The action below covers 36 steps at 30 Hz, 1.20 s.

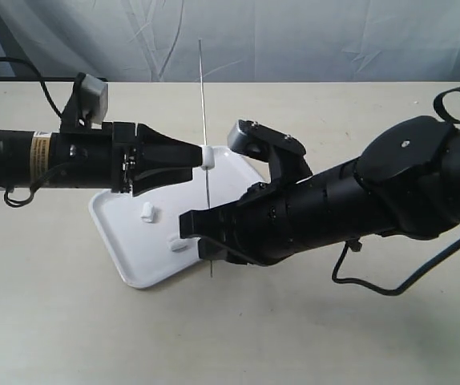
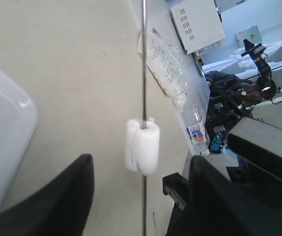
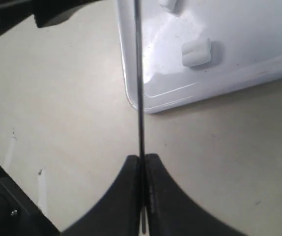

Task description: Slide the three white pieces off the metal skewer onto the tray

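Observation:
The metal skewer (image 1: pixel 204 104) stands upright over the white tray (image 1: pixel 134 261). My right gripper (image 1: pixel 207 241) is shut on its lower end, and the right wrist view shows the jaws pressed together on the rod (image 3: pixel 138 98). One white piece (image 1: pixel 207 156) is still threaded on the skewer, high above the tray. My left gripper (image 1: pixel 200 156) is open at that piece's height. In the left wrist view the piece (image 2: pixel 142 146) sits just past the wide-apart fingertips without touching them. Two more white pieces (image 1: pixel 147 212) (image 1: pixel 179 243) lie loose on the tray.
The tray lies at an angle on a tan table (image 1: pixel 70 321). A black cable (image 1: pixel 374 285) loops under the right arm. Beyond the table edge, the left wrist view shows a plastic bottle (image 2: pixel 196 129), a plastic bag (image 2: pixel 168 64) and a white box (image 2: pixel 197 19).

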{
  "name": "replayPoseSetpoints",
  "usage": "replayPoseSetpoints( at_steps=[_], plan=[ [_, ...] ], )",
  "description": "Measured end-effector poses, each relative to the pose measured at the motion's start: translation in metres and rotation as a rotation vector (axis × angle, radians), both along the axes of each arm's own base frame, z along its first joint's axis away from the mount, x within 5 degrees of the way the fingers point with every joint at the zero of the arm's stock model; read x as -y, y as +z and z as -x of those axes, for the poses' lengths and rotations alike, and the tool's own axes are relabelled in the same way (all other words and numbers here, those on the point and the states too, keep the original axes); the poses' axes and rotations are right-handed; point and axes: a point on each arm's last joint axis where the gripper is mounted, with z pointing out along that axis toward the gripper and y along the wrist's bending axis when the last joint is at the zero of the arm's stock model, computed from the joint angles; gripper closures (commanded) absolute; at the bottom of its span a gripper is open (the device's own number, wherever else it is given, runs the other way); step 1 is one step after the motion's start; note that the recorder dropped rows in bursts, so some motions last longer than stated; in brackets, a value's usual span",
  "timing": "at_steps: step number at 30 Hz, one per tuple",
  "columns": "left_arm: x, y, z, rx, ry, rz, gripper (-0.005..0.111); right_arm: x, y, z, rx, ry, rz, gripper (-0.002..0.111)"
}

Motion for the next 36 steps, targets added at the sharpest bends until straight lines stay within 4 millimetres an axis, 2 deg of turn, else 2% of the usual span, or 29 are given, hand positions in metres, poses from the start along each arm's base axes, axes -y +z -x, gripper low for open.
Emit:
replayPoseSetpoints(
  at_steps=[11, 19, 22, 23, 26, 36],
  plan=[
    [0.000, 0.002, -0.002, -0.041, 0.031, 0.026, 0.052, -0.004, 0.002, 0.008, -0.036, 0.103, -0.038, 0.109],
    [0.004, 0.000, 0.002, -0.085, 0.005, 0.019, 0.055, -0.006, 0.004, 0.009, -0.037, 0.102, -0.068, 0.109],
    [0.013, 0.001, 0.005, -0.087, -0.018, 0.024, 0.067, -0.006, 0.004, 0.008, -0.036, 0.101, -0.073, 0.109],
    [0.013, 0.001, 0.005, -0.087, -0.018, 0.029, 0.075, -0.006, 0.004, 0.008, -0.034, 0.102, -0.073, 0.109],
    [0.014, 0.003, 0.004, -0.090, 0.003, 0.046, 0.085, -0.006, 0.004, 0.008, -0.033, 0.102, -0.073, 0.109],
    [0.014, 0.004, 0.002, -0.086, 0.022, 0.058, 0.086, -0.006, 0.004, 0.009, -0.034, 0.111, -0.075, 0.109]
  ],
)
